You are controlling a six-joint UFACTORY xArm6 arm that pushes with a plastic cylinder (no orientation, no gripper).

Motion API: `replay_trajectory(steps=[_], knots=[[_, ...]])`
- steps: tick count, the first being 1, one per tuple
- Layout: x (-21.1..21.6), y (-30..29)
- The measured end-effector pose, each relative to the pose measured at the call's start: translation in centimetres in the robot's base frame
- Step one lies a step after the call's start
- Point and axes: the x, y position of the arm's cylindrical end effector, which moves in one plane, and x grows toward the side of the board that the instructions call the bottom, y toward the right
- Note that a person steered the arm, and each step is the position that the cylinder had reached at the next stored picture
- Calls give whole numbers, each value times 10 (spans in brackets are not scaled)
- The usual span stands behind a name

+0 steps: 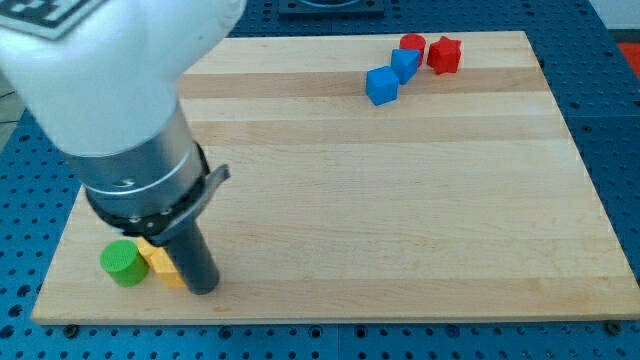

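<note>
1. My tip rests near the table's near-left corner, touching or just beside the yellow block; there are no jaws, only the rod.
2. The green cylinder sits just left of the yellow block, close to the near edge, so a leftward shove could drive either off the table.
3. The arm hides part of the yellow block, so contact is hard to judge.
4. Far right, a blue cube, a blue triangular block, a red cylinder and a red block cluster tightly; one nudge would scatter several.
</note>
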Motion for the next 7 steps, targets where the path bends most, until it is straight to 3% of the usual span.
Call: replay_trajectory(steps=[5, 7], knots=[[4, -48], [-28, -33]])
